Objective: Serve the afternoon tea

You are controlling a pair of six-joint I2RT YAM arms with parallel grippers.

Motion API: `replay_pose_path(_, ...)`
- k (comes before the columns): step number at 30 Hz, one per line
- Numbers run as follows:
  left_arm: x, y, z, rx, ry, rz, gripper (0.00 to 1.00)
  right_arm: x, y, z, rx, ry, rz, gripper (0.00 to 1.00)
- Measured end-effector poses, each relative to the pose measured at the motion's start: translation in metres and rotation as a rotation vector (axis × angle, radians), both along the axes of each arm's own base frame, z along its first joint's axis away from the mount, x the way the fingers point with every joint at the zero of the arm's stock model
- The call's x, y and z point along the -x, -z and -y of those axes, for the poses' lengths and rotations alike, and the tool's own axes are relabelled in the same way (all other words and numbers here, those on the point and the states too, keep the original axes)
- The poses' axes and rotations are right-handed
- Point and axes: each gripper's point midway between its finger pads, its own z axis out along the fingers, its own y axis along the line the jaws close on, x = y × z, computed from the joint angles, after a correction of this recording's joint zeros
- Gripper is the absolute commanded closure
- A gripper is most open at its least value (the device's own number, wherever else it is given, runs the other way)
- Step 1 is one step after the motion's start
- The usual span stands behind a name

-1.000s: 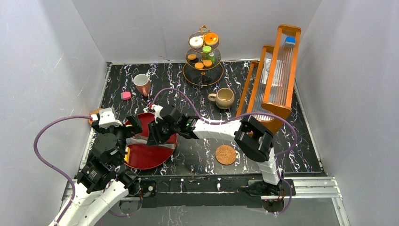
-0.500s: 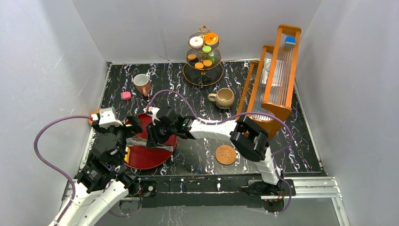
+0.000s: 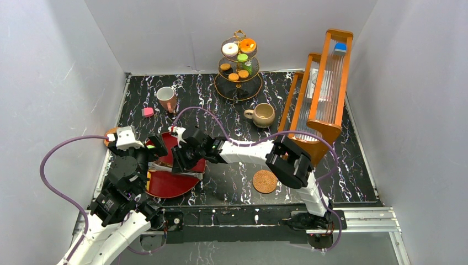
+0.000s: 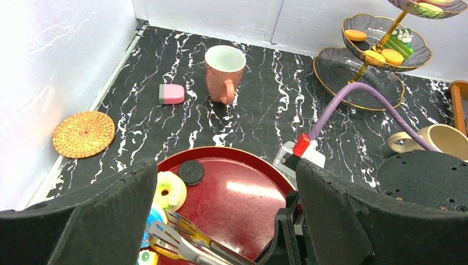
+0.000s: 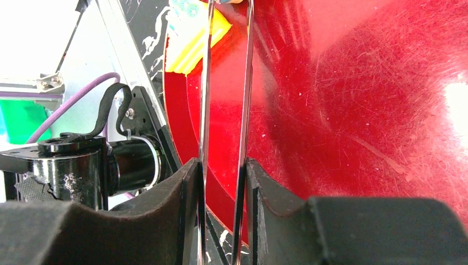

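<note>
Both tongs (image 5: 205,110) blades pinched by right pincer (image 5: 222,168).

Upright at the counter's (image 3: 342,165) far edge: gold three-tier stand (image 3: 239,66) with donuts (image 3: 230,49) and cookies (image 3: 234,77). Beige mug (image 3: 263,115) before it; pink mug (image 3: 166,98), pink cake slice (image 3: 147,112) leftward. Woven coaster (image 4: 84,133) at left edge, second coaster (image 3: 265,181) by near edge.

Tongs (image 4: 185,245), rear end past bottom edge
</note>
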Motion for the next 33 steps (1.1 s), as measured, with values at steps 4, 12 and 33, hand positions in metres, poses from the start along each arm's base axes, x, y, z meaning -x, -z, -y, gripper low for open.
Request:
replay_pose_path(4, 0.0, 0.0, 0.0, 0.0, 0.002, 0.0, 0.07, 0.0, 0.0, 0.0, -0.008, 0.0, 0.004, 0.72)
replay_pose_path(12, 0.0, 0.001, 0.001, 0.002, 0.007, -0.002, 0.07, 0.006, -0.005, 0.015, -0.02, 0.001, 0.008, 0.75)
replay_pose_path(33, -0.002, 0.003, 0.012, 0.004, 0.058, -0.016, 0.07, -0.092, -0.064, 0.094, -0.054, 0.226, 0.157, 0.77)
